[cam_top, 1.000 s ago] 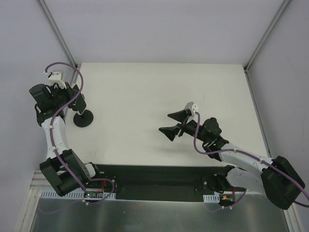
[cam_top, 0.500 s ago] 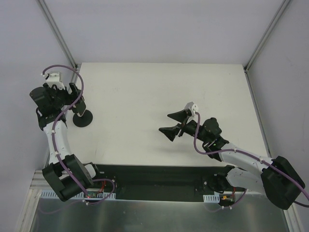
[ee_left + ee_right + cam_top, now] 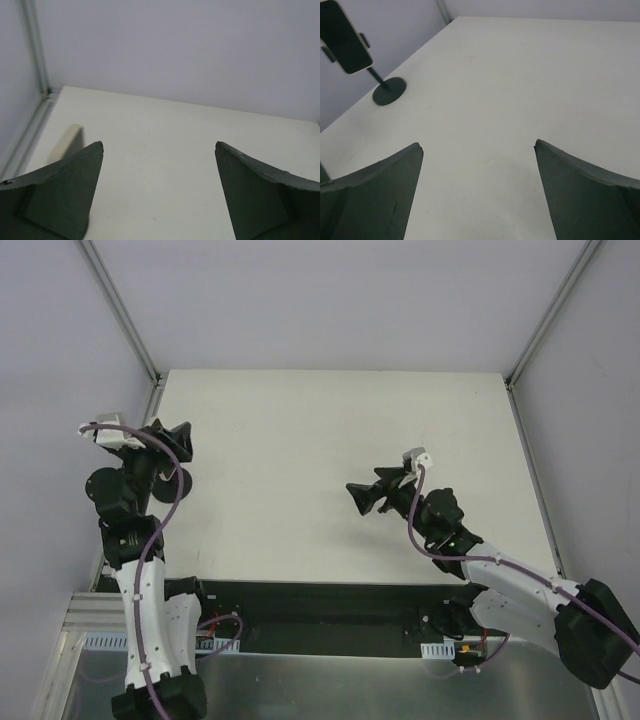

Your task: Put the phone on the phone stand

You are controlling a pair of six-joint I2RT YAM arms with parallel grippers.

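Observation:
In the right wrist view the phone (image 3: pixel 345 37), with its glossy black screen and pale edge, sits tilted in the clamp head of the phone stand (image 3: pixel 388 91), which stands on its round black base at the table's far left. The left wrist view shows only a pale edge of the phone (image 3: pixel 67 145), behind the left finger. My left gripper (image 3: pixel 159 145) (image 3: pixel 178 455) is open and empty, close beside the stand, and partly hides it from above. Mid-table, my right gripper (image 3: pixel 478 146) (image 3: pixel 365 497) is open and empty, pointing left toward the stand.
The white table (image 3: pixel 300 440) is closed in by pale walls at the back and on both sides, with metal corner posts (image 3: pixel 120 310). The stand is close to the left wall. A black strip (image 3: pixel 320 600) runs along the near edge between the arm bases.
My left gripper has opened and let go of the phone, and the left arm has drawn back and risen. My right gripper has shifted slightly right and toward the back.

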